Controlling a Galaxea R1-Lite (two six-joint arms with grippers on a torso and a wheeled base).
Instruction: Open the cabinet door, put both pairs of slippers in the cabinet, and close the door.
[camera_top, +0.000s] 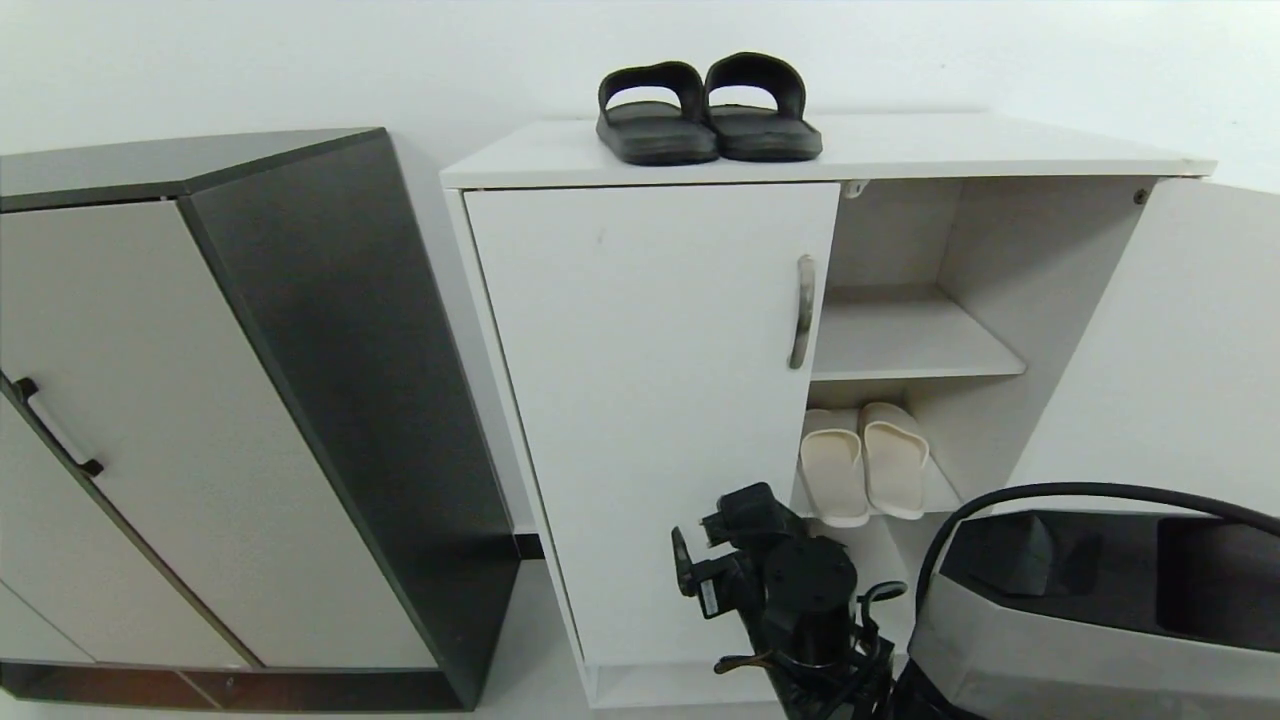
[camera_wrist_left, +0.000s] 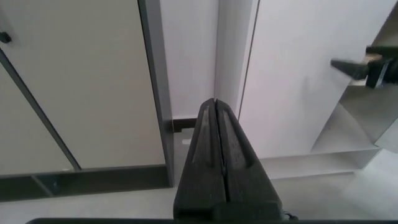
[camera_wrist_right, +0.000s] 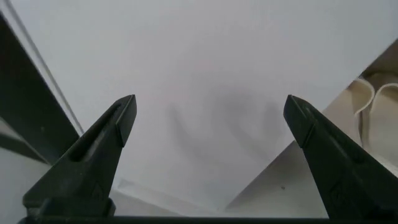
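Note:
A pair of black slippers (camera_top: 710, 110) rests on top of the white cabinet (camera_top: 1000, 145). The cabinet's right door (camera_top: 1180, 350) is swung open; its left door (camera_top: 640, 400), with a metal handle (camera_top: 802, 310), is closed. Inside, a pair of cream slippers (camera_top: 865, 465) (camera_wrist_right: 373, 106) lies side by side on the lower shelf. My right gripper (camera_top: 705, 545) (camera_wrist_right: 211, 109) hangs open and holds nothing, low in front of the closed left door. My left gripper (camera_wrist_left: 215, 106) is shut on nothing and points at the gap between the white cabinet and the dark one.
A dark grey cabinet (camera_top: 250, 400) with a black handle (camera_top: 55, 425) stands close on the left of the white one. An upper shelf (camera_top: 900, 340) sits above the cream slippers. Pale floor (camera_wrist_left: 112, 205) runs in front of both cabinets.

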